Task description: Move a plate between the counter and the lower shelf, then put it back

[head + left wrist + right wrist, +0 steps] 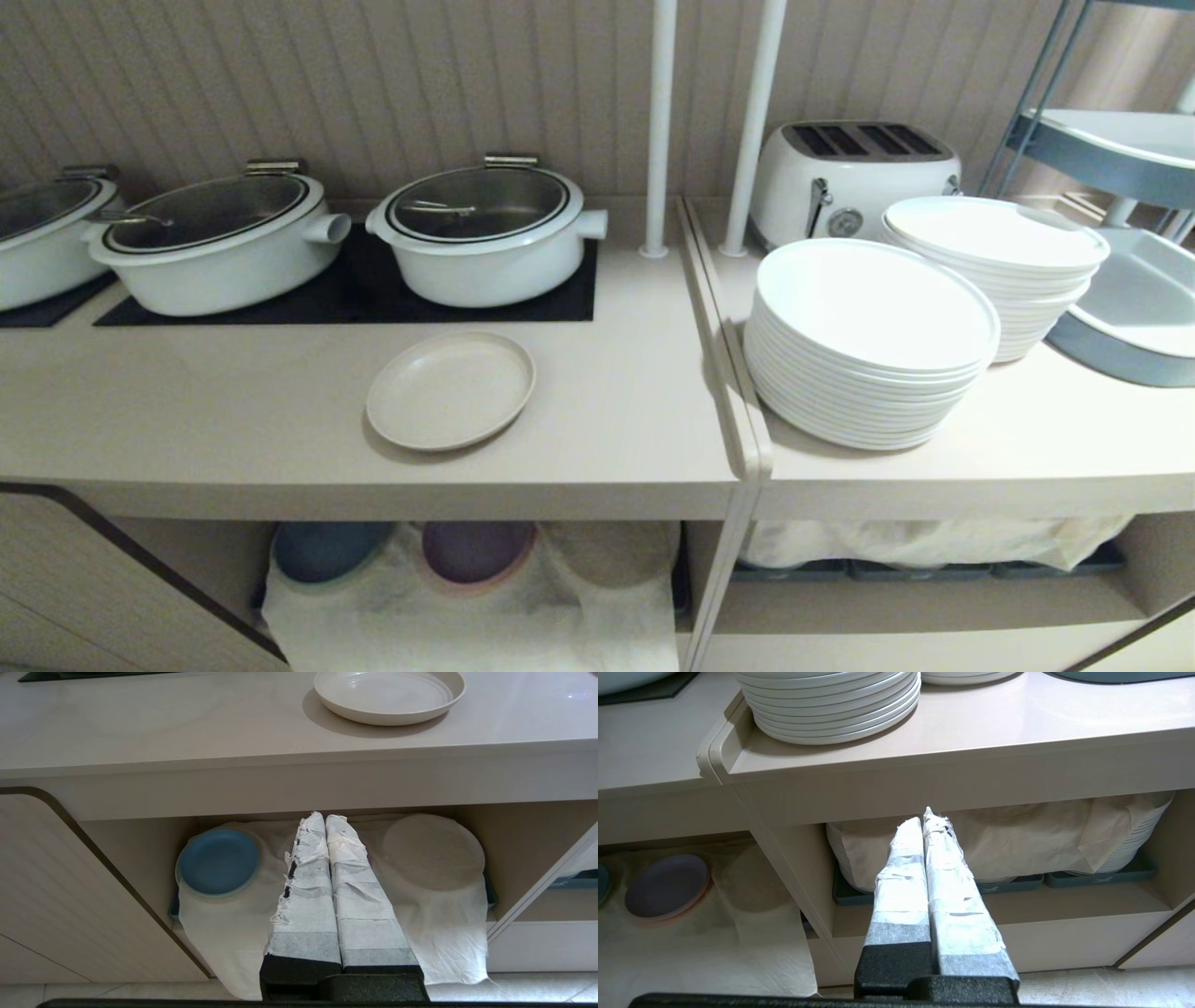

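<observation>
Both grippers, left gripper (pixel 324 817) and right gripper (pixel 924 816), are closed and empty; only wrist views show them. Matte round plate (pixel 451 389) lies on smooth counter (pixel 233 411).

The plate (pixel 450 390) looks matt cream ceramic on the smooth, faintly sheened beige desk (pixel 233 411), the stacked plates (pixel 868 341) gleam glossy white, the pots (pixel 485 233) carry glass lids with metal handles, crinkled white cloth (pixel 224 933) drapes the lower shelf (pixel 140 854), and both tools' fingers (pixel 306 896) wear frayed white tape.
</observation>
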You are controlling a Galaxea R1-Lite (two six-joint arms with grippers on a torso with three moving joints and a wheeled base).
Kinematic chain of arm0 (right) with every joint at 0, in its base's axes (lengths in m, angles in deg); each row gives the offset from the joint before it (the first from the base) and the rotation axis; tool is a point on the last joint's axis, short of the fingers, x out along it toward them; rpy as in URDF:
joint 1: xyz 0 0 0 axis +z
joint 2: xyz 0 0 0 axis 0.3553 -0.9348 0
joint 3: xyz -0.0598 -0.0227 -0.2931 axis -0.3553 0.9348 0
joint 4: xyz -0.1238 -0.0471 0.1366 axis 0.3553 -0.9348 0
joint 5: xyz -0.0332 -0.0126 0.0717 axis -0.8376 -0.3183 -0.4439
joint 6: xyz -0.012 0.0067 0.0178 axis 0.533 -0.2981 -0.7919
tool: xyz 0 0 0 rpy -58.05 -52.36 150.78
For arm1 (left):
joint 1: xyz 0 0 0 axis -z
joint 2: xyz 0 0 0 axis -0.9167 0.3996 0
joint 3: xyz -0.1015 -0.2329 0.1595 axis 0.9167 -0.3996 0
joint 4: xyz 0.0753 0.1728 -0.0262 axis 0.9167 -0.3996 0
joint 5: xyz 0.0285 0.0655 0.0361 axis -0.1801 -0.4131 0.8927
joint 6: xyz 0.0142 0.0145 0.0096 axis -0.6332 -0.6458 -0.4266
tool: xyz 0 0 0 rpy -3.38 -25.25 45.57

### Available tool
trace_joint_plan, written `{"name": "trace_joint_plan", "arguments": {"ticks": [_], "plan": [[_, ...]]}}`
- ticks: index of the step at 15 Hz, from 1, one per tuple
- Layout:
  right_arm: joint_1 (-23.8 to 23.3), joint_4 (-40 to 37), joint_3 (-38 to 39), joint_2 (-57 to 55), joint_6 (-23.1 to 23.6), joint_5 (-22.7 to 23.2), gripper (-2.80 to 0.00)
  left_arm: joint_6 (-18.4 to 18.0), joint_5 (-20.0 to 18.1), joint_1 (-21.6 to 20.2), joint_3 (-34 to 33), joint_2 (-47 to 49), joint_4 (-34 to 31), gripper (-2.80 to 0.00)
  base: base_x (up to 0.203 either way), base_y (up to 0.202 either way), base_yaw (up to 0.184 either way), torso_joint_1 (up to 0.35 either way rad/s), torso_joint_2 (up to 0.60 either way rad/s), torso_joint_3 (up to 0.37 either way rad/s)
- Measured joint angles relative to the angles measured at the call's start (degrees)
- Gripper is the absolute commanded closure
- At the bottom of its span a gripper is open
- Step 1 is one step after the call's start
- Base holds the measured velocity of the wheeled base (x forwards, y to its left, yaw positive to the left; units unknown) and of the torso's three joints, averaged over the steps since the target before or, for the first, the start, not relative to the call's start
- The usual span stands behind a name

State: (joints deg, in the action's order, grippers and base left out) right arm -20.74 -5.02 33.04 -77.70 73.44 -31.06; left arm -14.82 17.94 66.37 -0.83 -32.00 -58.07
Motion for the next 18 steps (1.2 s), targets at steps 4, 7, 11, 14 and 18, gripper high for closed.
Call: {"name": "trace_joint_plan", "arguments": {"ticks": [4, 7, 11, 14, 18], "plan": [[0.00, 0.00, 0.00, 0.00, -0.02, 0.01, 0.00, -0.15, 0.08, 0.00, 0.00, 0.00, -0.11, 0.00, 0.000, 0.000, 0.000, 0.000, 0.00, 0.000], [0.00, -0.02, 0.00, 0.00, -0.02, 0.00, 0.00, -0.06, 0.05, 0.00, 0.00, -0.01, -0.11, 0.00, 0.000, 0.000, 0.000, 0.000, 0.00, 0.000], [0.00, -0.02, 0.00, 0.00, -0.02, 0.00, 0.00, -0.01, 0.08, 0.00, 0.00, -0.01, -0.13, 0.00, 0.000, 0.000, 0.000, 0.000, 0.00, 0.000], [0.00, -0.02, 0.00, 0.00, -0.02, 0.02, 0.00, 0.00, 0.08, 0.00, 0.00, -0.01, -0.12, 0.00, 0.000, 0.000, 0.000, 0.000, 0.00, 0.000], [0.00, 0.00, 0.00, 0.00, -0.02, 0.00, 0.00, 0.00, 0.10, 0.02, 0.00, -0.01, -0.10, 0.00, 0.000, 0.000, 0.000, 0.000, 0.00, 0.000]]}}
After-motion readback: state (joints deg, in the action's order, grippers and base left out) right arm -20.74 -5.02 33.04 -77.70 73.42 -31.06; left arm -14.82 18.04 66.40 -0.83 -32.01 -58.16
